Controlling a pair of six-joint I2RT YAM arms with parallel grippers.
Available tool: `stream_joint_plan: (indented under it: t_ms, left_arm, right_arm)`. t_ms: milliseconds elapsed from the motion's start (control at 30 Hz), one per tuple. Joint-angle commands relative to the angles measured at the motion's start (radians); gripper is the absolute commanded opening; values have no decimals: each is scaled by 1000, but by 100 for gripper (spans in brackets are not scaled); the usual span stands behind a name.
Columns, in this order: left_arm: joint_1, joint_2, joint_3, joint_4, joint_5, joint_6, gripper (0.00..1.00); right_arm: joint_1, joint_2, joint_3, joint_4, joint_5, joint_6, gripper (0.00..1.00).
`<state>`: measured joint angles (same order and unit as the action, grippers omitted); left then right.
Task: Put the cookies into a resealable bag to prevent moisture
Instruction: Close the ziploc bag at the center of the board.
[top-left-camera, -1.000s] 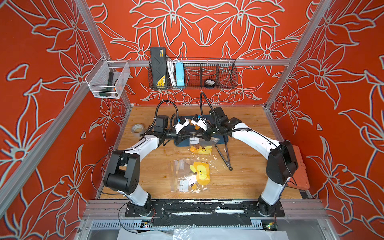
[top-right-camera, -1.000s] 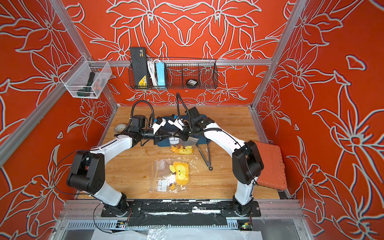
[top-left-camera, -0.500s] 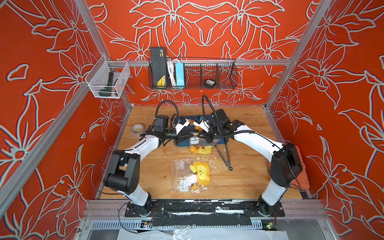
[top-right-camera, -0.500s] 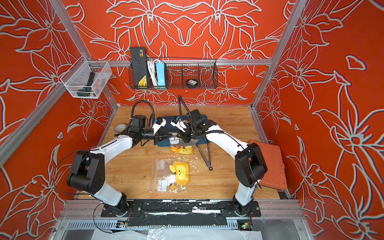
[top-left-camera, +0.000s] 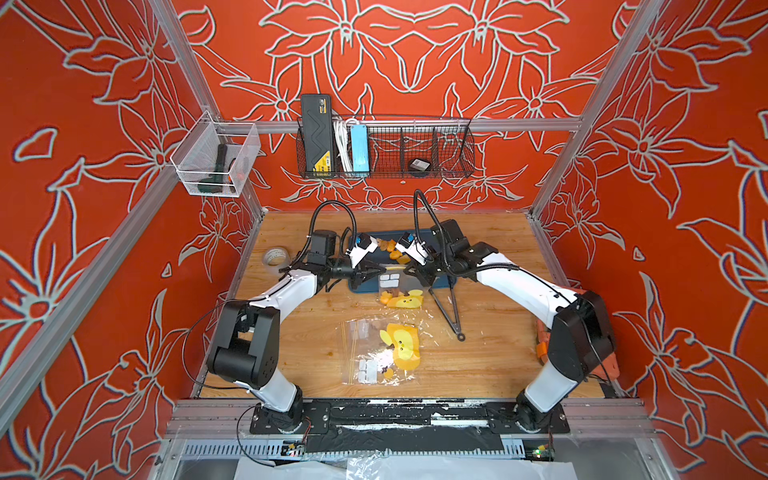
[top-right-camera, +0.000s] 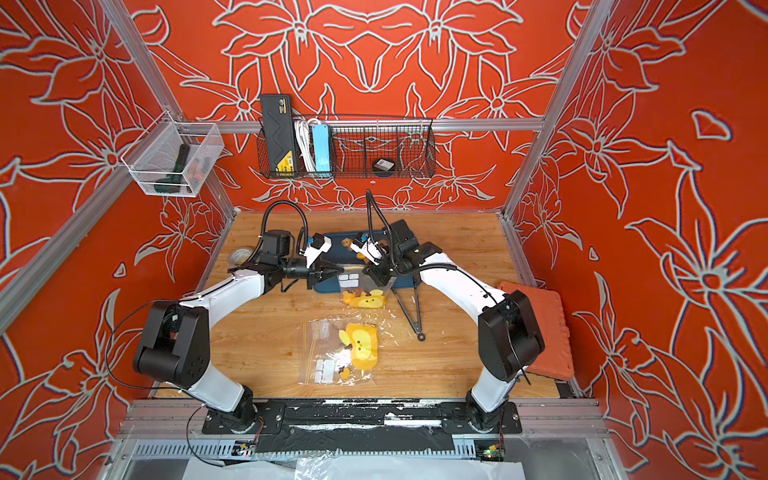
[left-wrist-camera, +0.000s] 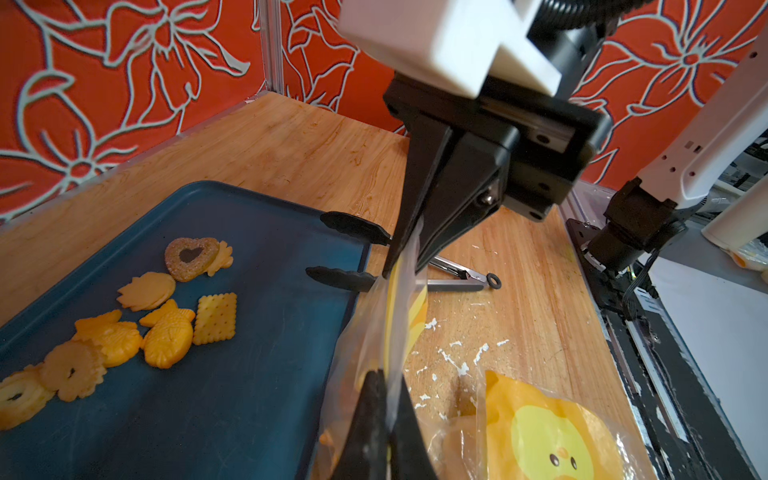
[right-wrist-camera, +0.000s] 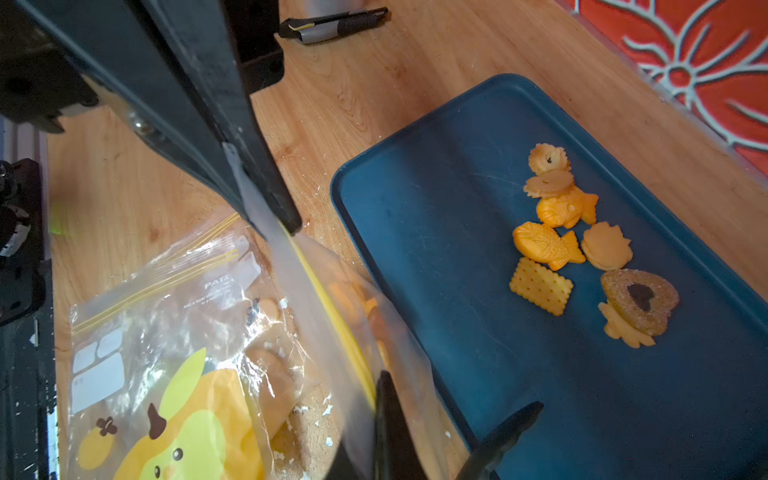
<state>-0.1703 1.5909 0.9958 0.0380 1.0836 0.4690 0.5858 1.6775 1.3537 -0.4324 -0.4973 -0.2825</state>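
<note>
— While both arms meet at the near side of the blue tray (top-left-camera: 360, 286), what do they grip?

— The resealable bag (top-left-camera: 395, 286). The left gripper (top-left-camera: 380, 271) is clamped on one end of its top edge and the right gripper (top-left-camera: 410, 270) on the other, jaws pressed flat on the plastic with no gap to see. The left wrist view shows the right gripper (left-wrist-camera: 409, 257) pinching the yellow zip line.

— And the bag itself?

— It hangs between them, and its lower part, with the yellow cartoon print, reaches the wooden table (top-left-camera: 498, 353) just beside the tray. Orange shapes show through the plastic (right-wrist-camera: 345, 299), too blurred to name.

— Where are the cookies (left-wrist-camera: 166, 324)?

— In a loose cluster on the tray, toward its far side: fish, a square, flowers, and a brown heart lying partly over a yellow one. In the right wrist view the cookies (right-wrist-camera: 573, 232) lie well apart from the bag's mouth.

— Anything else on the table?

— A second bag (top-left-camera: 382, 349) lies flat nearer the arm bases, touched by neither gripper. The tongs (top-left-camera: 446, 307) lie beside the tray, black tips over its rim.
</note>
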Motion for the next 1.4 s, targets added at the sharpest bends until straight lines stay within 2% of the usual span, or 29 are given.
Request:
stream_joint_plan:
  t_ms: [0, 67, 100, 133, 200, 233, 267, 300, 367, 400, 433, 500, 567, 600, 633, 667, 767, 833, 867, 900, 1000, 1033, 1067, 1100, 1133, 1200, 1233, 1333, 1367]
  left_arm:
    - [11, 3, 23, -7, 16, 17, 0]
    - [13, 3, 23, -9, 16, 18, 0]
    - [13, 4, 23, -8, 16, 18, 0]
    - [14, 3, 23, -9, 16, 18, 0]
    - [14, 5, 23, -9, 16, 17, 0]
    - [14, 4, 24, -9, 18, 17, 0]
    - [15, 5, 24, -9, 18, 16, 0]
    - [15, 4, 23, -9, 18, 17, 0]
    - [15, 4, 23, -9, 18, 17, 0]
    - [15, 5, 23, -10, 19, 18, 0]
    - [16, 5, 23, -10, 18, 17, 0]
    - [15, 4, 23, -10, 18, 17, 0]
    - [17, 5, 22, -10, 18, 18, 0]
    - [17, 5, 23, -10, 18, 17, 0]
    - [17, 6, 24, -11, 18, 18, 0]
    - [17, 7, 24, -11, 18, 18, 0]
    - [17, 5, 24, -12, 18, 19, 0]
    - [17, 6, 23, -12, 20, 20, 0]
    - [17, 7, 24, -12, 19, 19, 0]
    - [17, 6, 24, -12, 19, 20, 0]
    - [17, 7, 26, -10, 23, 17, 0]
    - [17, 9, 26, -12, 26, 16, 0]
    - [17, 8, 26, -12, 27, 16, 0]
    - [17, 9, 26, -12, 28, 17, 0]
    - [17, 9, 26, -12, 30, 16, 0]
    - [17, 8, 26, -12, 31, 17, 0]
    - [17, 8, 26, -12, 32, 18, 0]
    - [17, 8, 26, -13, 32, 18, 0]
    - [17, 8, 26, -13, 33, 20, 0]
  right_arm:
    - [-14, -47, -38, -2, 47, -24, 30]
    - [-19, -66, -60, 7, 76, -24, 34]
    - [-25, -73, -66, 0, 72, -27, 24]
    - [-35, -77, -67, -15, 61, -27, 0]
    - [-50, -90, -81, -22, 48, -28, 0]
    - [-53, -102, -97, -11, 55, -24, 13]
    - [-55, -116, -119, 5, 67, -20, 31]
    - [-57, -129, -133, 17, 79, -19, 35]
    - [-66, -148, -159, 22, 93, -16, 32]
    - [-73, -153, -164, 15, 85, -17, 20]
    - [-83, -156, -167, 6, 77, -16, 0]
    - [-96, -167, -182, 6, 60, -13, 0]
    - [-101, -182, -205, 22, 81, -9, 17]
    - [-102, -193, -215, 27, 91, -8, 19]
    - [-106, -199, -221, 26, 93, -8, 13]
    - [-111, -202, -223, 22, 85, -6, 0]
    - [-118, -201, -217, -1, 59, -16, 0]
    - [-118, -206, -226, 9, 70, -13, 17]
    - [-118, -210, -231, 13, 74, -11, 15]
    - [-118, -211, -231, 9, 73, -11, 0]
    - [-117, -201, -206, -29, 30, -34, 0]
    - [-115, -198, -200, -32, 23, -36, 6]
    - [-113, -197, -199, -26, 18, -36, 17]
    - [-109, -198, -198, -20, 21, -35, 22]
    - [-108, -195, -195, -16, 22, -34, 23]
    - [-104, -185, -175, -26, 16, -38, 18]
    - [-103, -176, -160, -40, 8, -44, 0]
    - [-98, -144, -117, -80, -17, -64, 0]
    - [-93, -139, -112, -81, -15, -70, 12]
